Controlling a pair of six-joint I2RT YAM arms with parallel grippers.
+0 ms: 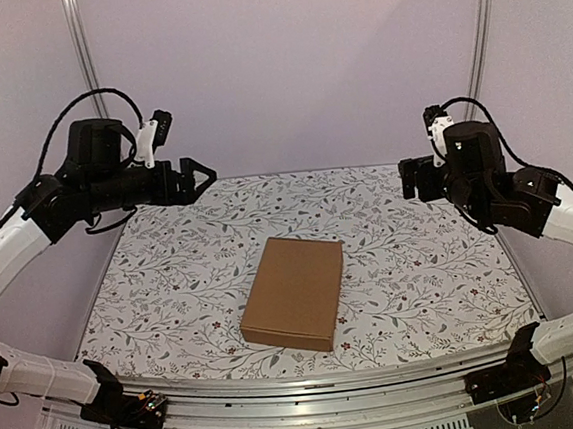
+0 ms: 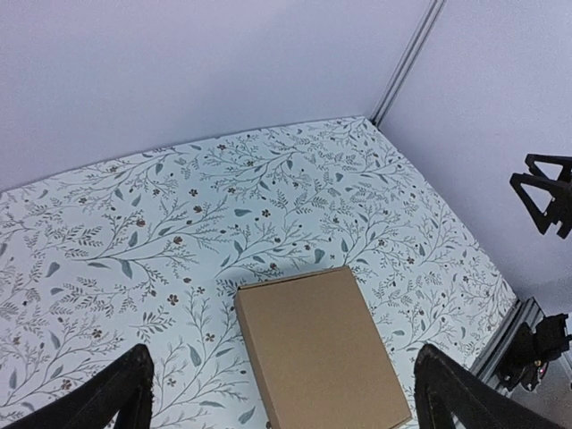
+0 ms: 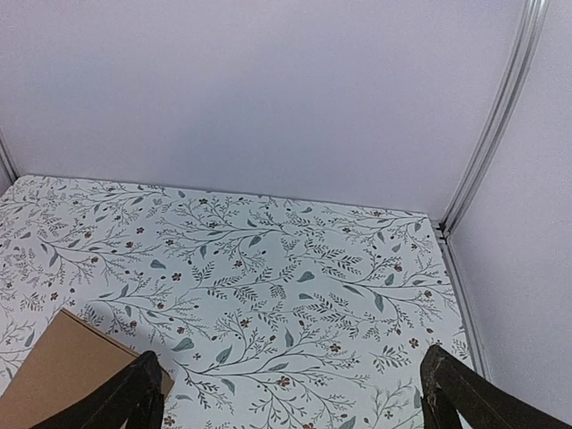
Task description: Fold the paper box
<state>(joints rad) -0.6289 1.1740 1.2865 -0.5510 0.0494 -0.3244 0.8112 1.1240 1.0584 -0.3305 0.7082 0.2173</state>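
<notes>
The paper box (image 1: 293, 292) is a closed, shallow brown cardboard mailer lying flat on the floral table, slightly turned. It also shows in the left wrist view (image 2: 317, 349) and, as one corner, in the right wrist view (image 3: 63, 380). My left gripper (image 1: 201, 176) is raised high over the table's far left, open and empty, well away from the box. My right gripper (image 1: 410, 179) is raised over the far right, open and empty. In the left wrist view the left fingertips (image 2: 125, 389) stand wide apart above the box.
The floral table cover (image 1: 421, 263) fills the workspace, bounded by pale walls with metal corner posts (image 1: 82, 52). A metal rail (image 1: 313, 398) runs along the near edge between the arm bases. The right gripper also shows in the left wrist view (image 2: 547, 192).
</notes>
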